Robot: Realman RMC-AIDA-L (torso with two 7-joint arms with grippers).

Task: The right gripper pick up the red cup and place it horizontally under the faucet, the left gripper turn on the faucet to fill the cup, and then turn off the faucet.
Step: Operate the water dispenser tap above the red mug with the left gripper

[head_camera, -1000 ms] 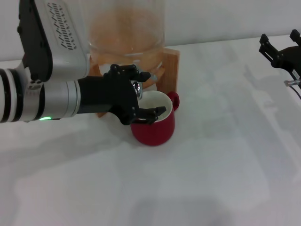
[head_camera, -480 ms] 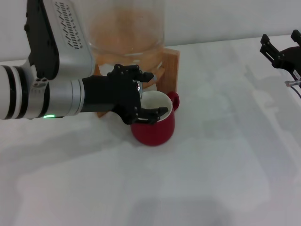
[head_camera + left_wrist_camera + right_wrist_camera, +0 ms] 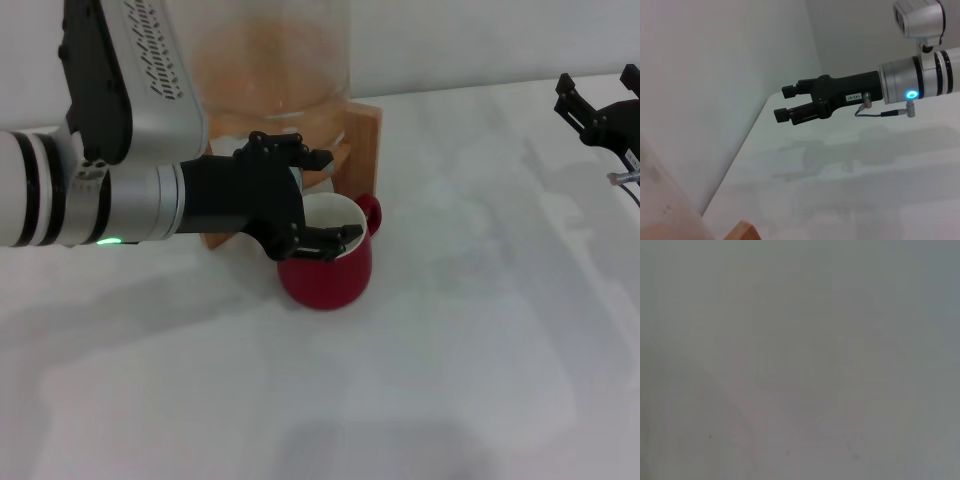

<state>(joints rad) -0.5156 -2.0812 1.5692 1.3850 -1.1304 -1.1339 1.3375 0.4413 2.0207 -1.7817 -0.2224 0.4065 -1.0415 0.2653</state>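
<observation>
The red cup (image 3: pixel 330 275) stands upright on the white table, its white inside showing, right in front of the wooden stand. My left gripper (image 3: pixel 310 195) reaches in from the left above the cup. Its upper fingers (image 3: pixel 290 150) sit where the faucet is, and its lower fingers (image 3: pixel 325 238) lie across the cup's rim. The faucet itself is hidden behind this hand. The fingers stand apart. My right gripper (image 3: pixel 597 85) hangs open and empty at the far right edge, also seen as the right gripper (image 3: pixel 785 103) in the left wrist view.
A clear glass dispenser (image 3: pixel 270 60) sits in a wooden stand (image 3: pixel 365 140) at the back. White table (image 3: pixel 450 350) stretches in front and to the right. The right wrist view shows only a plain grey surface.
My left arm has edged right and forward. Its fingers now cover the chrome tap that showed between them a second ago. The cup and the right gripper have stayed put.
</observation>
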